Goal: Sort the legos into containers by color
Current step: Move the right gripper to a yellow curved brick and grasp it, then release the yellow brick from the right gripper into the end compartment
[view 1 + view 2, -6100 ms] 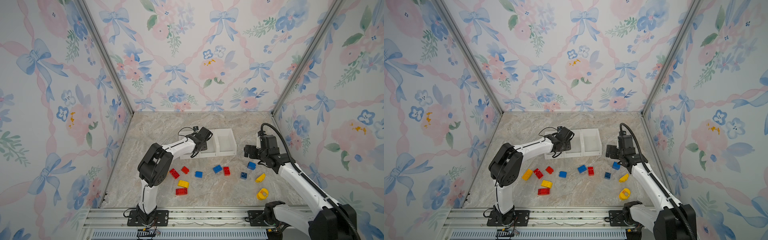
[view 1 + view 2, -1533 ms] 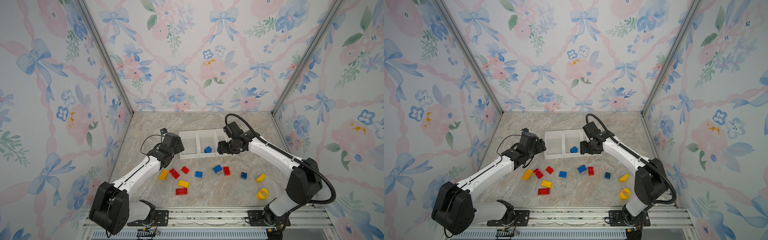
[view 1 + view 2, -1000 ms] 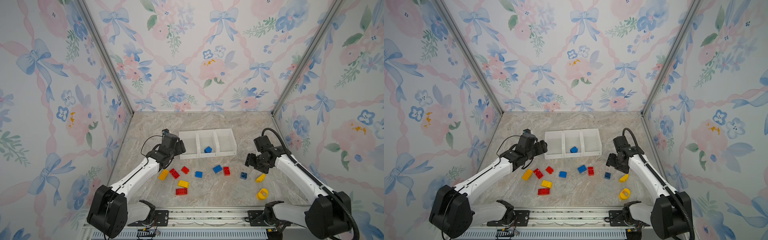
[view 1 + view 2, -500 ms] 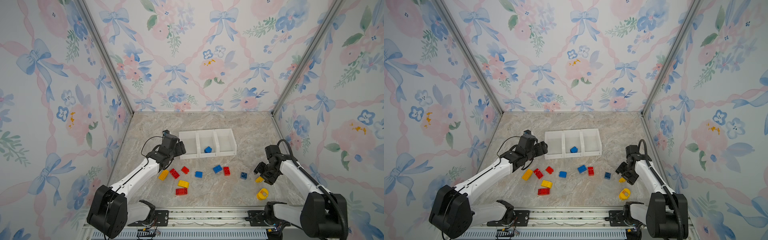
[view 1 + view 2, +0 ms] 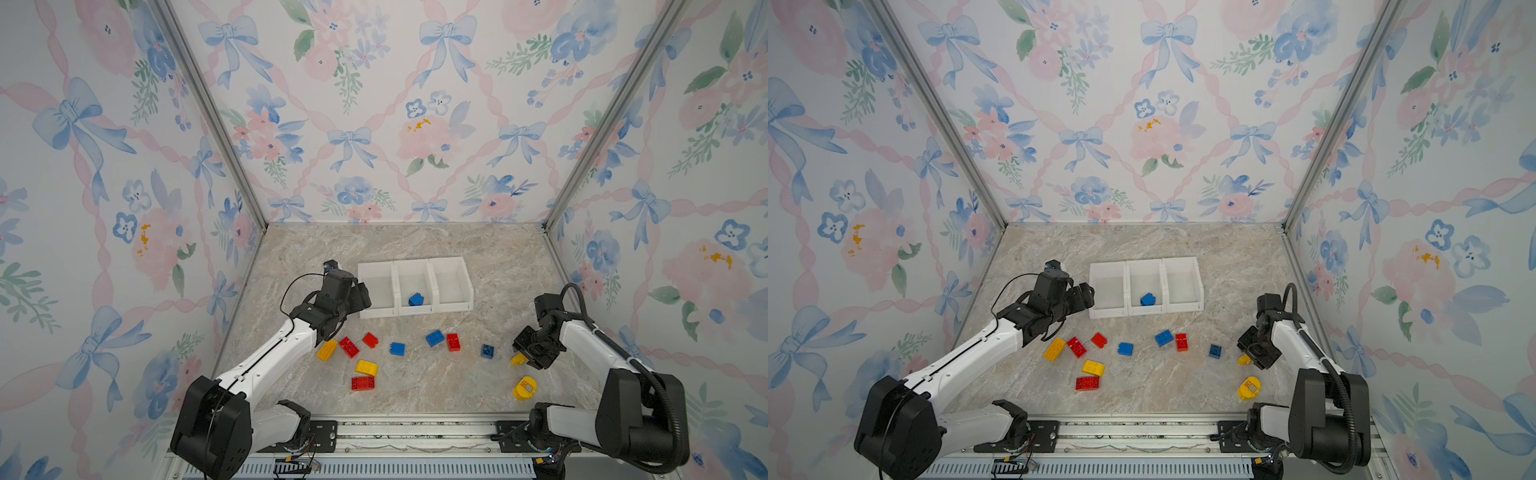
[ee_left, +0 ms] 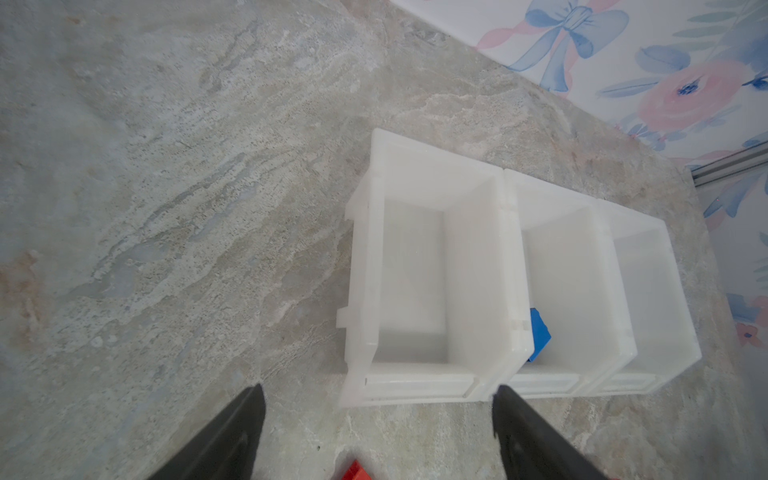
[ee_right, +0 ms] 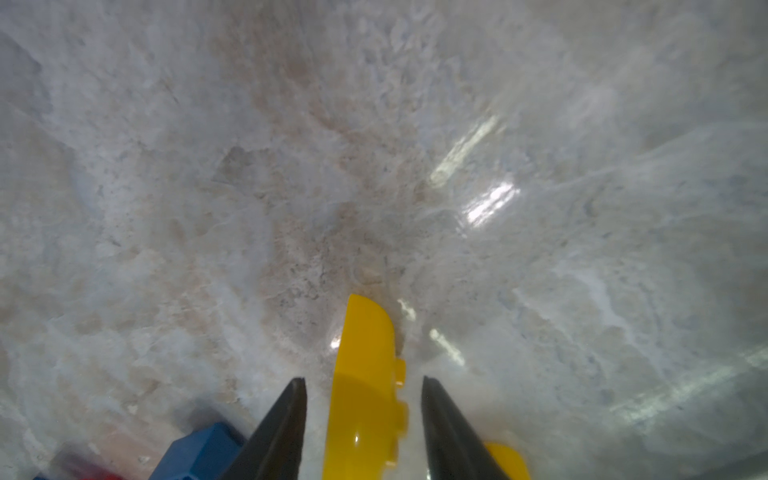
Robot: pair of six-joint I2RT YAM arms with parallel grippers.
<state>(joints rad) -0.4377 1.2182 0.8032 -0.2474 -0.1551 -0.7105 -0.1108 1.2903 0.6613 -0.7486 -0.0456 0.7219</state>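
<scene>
A: At 4 o'clock on the bench (image 5: pixel 415 245), right end effector (image 7: pixel 362 379) straddles a yellow brick (image 7: pixel 361 332). Jaws apart, gap showing on each side, no pinch yet.
B: Brick pose?
A: On its side, studs facing one finger, curved back tapering away from the wrist. Dark blue brick (image 5: pixel 487 351) near, at its 9 o'clock. Round yellow piece (image 5: pixel 525 388) at its 6.
B: My call: seat the fingers on the thick studded half. On the taper it may squirt out. Centre first so both pads land together and it doesn't spin. Lift straight up to miss the dark blue brick.
A: Drop target?
B: Bins (image 5: pixel 376 312) sit at 12 o'clock. Middle one holds a blue brick (image 5: pixel 415 299), and the outer two look empty. Yellow goes in either outer bin.
A: Left end effector (image 6: pixel 378 388)?
B: Spread wide, empty, just beside the left bin's front corner, at the row's 9 o'clock. Other legos (image 5: pixel 434 337) lie loose at 6 o'clock of the bins.
A: Any markings?
B: Only on the round yellow piece: a small label, looks like "120", too small to be sure. No brand visible.
</scene>
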